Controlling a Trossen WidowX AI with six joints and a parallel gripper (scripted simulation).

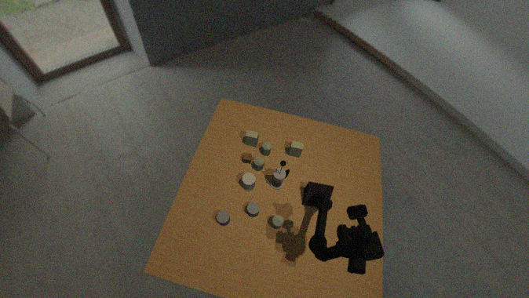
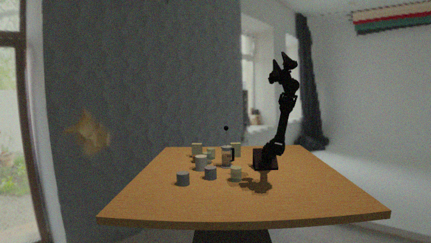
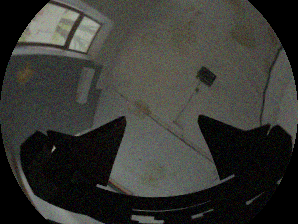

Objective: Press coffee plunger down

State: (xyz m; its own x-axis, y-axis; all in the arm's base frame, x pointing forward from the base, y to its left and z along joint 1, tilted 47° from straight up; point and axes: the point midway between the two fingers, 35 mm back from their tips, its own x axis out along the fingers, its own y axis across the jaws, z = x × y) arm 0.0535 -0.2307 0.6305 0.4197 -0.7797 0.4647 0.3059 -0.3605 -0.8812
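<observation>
Coffee press (image 2: 226, 156) stands far below the raised pincer (image 2: 281, 62), spread wide, holding nothing.

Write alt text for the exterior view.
A black robot arm rears high above a wooden table, its open, empty gripper pointing up, far from the coffee press. The press stands upright among small cylinders and blocks, its plunger knob raised.
</observation>
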